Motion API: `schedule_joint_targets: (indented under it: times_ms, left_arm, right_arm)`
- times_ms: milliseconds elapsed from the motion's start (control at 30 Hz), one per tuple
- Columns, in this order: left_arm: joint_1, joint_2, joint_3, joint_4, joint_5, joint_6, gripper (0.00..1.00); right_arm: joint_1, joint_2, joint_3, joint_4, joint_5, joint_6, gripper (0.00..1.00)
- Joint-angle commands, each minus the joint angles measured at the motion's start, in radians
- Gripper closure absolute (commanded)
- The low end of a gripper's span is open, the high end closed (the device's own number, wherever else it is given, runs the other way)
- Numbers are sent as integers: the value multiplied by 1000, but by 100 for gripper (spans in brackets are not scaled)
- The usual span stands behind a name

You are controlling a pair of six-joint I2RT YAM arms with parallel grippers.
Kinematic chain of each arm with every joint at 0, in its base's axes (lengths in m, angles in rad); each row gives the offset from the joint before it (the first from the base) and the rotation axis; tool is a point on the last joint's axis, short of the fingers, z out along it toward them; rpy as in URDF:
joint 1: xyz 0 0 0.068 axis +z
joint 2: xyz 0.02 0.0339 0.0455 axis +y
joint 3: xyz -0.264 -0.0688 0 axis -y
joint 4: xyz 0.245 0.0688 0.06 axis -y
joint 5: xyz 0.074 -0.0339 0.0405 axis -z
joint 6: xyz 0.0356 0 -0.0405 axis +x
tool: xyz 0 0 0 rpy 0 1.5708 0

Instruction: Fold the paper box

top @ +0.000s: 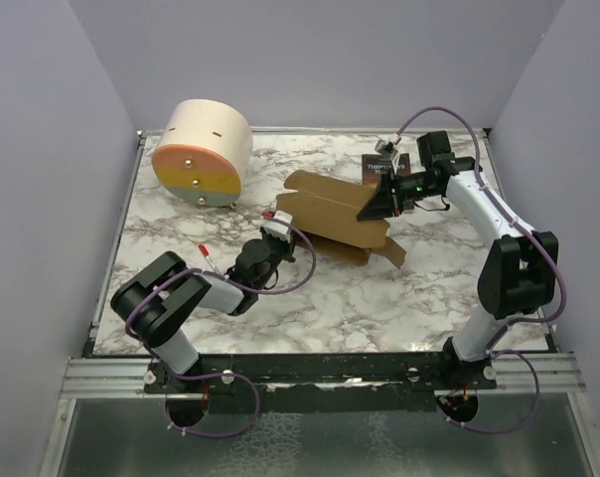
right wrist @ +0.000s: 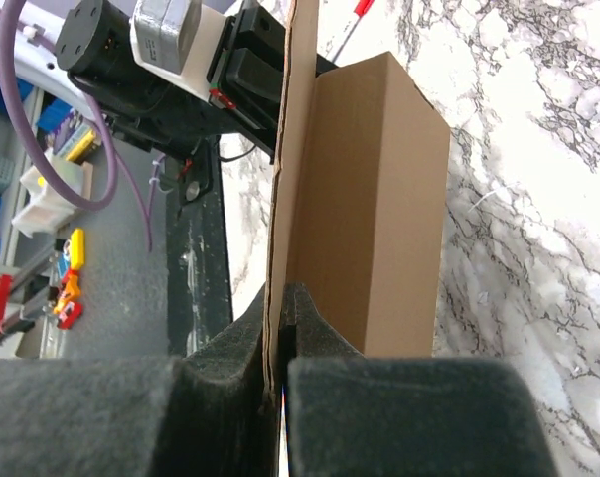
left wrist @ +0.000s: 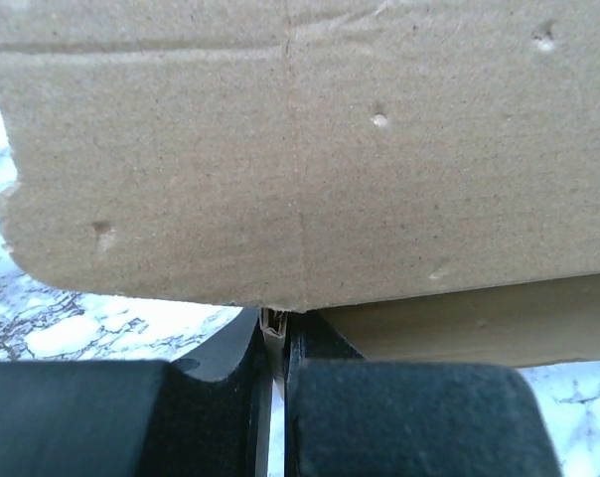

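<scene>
Top external view: the paper box (top: 325,204) sits partly folded mid-worktop (top: 379,298), with the left gripper (top: 283,217) and the right gripper (top: 365,214) each clamped on a panel edge. You are handling light, thin cardboard, likely stiff except at its creases. Hold it near the fold lines and avoid crushing it.

one paper box (top: 325,211), a single brown cardboard sheet; one cream cylinder (top: 206,149) with an orange-yellow face, bearing what look like three small studs, though too small to count surely; one dark book (top: 372,171), partly hidden; two arms, namely left arm (top: 171,303) and right arm (top: 504,258); two grippers, namely left gripper (left wrist: 277,348) and right gripper (right wrist: 280,318), with two fingers apiece; one marble table (top: 379,298)
</scene>
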Motion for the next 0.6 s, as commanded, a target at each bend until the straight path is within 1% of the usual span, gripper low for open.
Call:
schedule_joint_targets:
  times_ms: [0,67,133,200,233,367,567]
  left_arm:
    - [14,-111,86,-349,171,-95,100]
    - [17,-132,128,-488,212,-107,100]
    - [20,-143,154,-593,222,-121,100]
    - [24,-150,167,-673,241,-134,100]
    - [26,-151,172,-709,248,-144,100]
    - [33,-153,193,-827,294,-173,100]
    - [38,-148,253,-980,318,-199,100]
  right_arm:
    - [1,-49,0,140,46,165,99]
    - [0,-50,-2,149,36,178,99]
    - [1,-58,-8,163,28,178,98]
    - [0,-71,-18,186,42,178,95]
    - [1,-79,-26,198,55,179,91]
    - [0,-97,-67,256,72,203,81]
    - [0,-93,-127,326,92,242,80]
